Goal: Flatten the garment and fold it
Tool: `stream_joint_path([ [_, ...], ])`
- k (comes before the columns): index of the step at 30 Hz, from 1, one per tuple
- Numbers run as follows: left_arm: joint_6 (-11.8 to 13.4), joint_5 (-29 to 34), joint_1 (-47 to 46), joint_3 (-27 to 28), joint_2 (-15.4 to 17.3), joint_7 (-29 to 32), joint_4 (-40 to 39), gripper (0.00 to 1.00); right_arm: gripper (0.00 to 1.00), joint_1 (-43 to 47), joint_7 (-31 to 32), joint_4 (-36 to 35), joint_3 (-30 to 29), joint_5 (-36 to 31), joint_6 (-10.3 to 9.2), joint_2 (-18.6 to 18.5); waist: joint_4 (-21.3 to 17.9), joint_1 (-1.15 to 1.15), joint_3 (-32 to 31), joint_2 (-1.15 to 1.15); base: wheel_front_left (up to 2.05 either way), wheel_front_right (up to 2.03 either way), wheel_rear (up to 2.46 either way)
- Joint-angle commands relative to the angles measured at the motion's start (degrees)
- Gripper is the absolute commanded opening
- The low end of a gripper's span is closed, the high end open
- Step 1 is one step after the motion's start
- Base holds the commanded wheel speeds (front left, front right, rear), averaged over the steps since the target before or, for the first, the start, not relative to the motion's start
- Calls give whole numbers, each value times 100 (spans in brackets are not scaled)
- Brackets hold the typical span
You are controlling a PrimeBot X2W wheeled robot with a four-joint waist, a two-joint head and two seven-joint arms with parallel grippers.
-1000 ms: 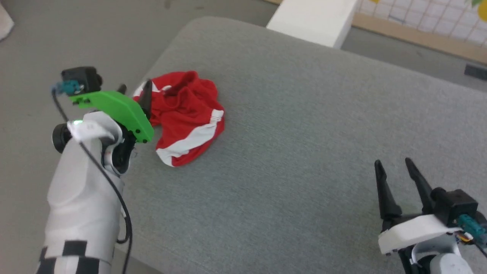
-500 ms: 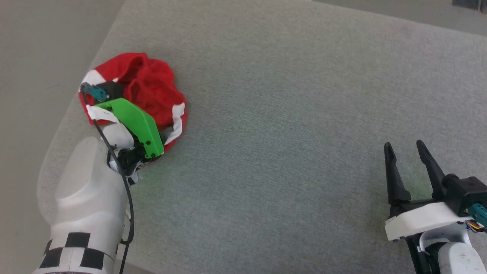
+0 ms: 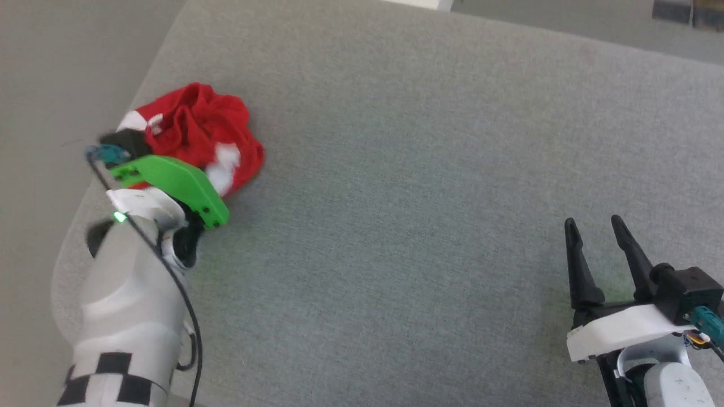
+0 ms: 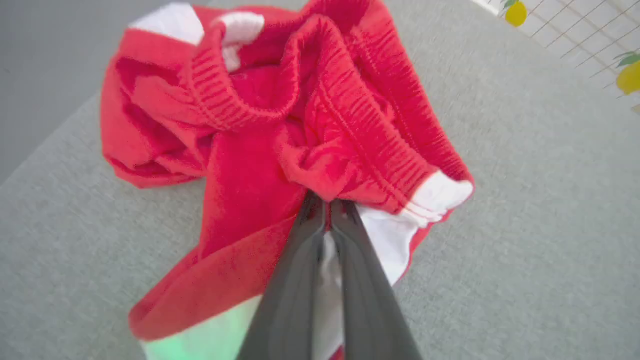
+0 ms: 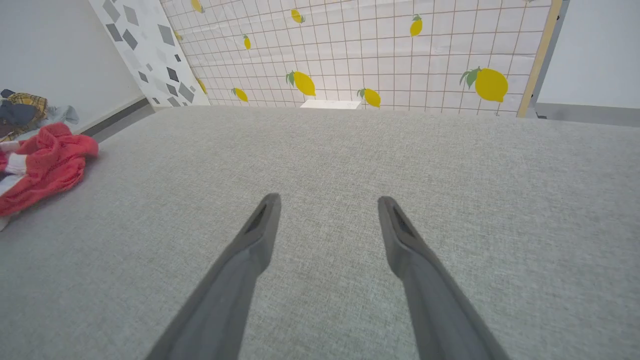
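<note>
While the garment is lying bunched, waistband twisted, near the left edge of the grey padded surface, we are judging flattening barely begun and folding not started. Our left end effector is pinching 1 of its red folds; our right end effector is hovering open, well apart.

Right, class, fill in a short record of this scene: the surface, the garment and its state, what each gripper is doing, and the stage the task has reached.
Surface: grey, fabric-covered, broad
Garment: red shorts with white trim, crumpled in a heap near the surface's left edge
Left gripper: shut on a fold of the garment
Right gripper: open, holding nothing, over bare surface far from the garment
Task stage: garment not yet flattened or folded
</note>
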Motion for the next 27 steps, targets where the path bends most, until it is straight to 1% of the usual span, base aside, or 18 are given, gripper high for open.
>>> stream_joint_path([
  [1,-35,79,-91,5,72,-282,-87,0,100,6,-57,58,36,60,-8,-1,96,-1,-284,0,0,0,0],
  [4,-239,180,-317,-64,185,-801,-274,0,100,56,-133,205,115,177,-8,-1,76,-1,-566,0,0,0,0],
  [8,-448,219,-680,-152,308,-1234,-617,0,100,108,-254,420,207,365,-8,-1,-85,-1,-923,0,0,0,0],
  [12,-590,227,-1041,-394,416,-1357,-1074,0,100,155,-374,619,312,542,-8,-1,-373,-1,-1214,0,0,0,0],
  [15,-633,92,-1276,-569,404,-1364,-1468,0,100,179,-457,747,383,659,-8,-1,-660,-1,-1394,0,0,0,0],
  [20,-650,-352,-1432,-882,182,-1279,-2142,0,100,169,-558,921,401,713,-8,-1,-1165,-1,-1545,0,0,0,0],
  [25,-652,-794,-1233,-1360,-58,-1117,-2590,0,100,137,-618,1004,306,714,-8,-1,-1547,-1,-1537,0,0,0,0],
  [26,-652,-867,-1146,-1493,-126,-1104,-2645,0,100,143,-627,1016,289,713,-8,-1,-1607,-1,-1520,0,0,0,0],
  [27,-652,-1063,-836,-1852,-300,-1083,-2678,0,100,157,-643,1044,278,711,-8,-1,-1746,-1,-1479,0,0,0,0],
])
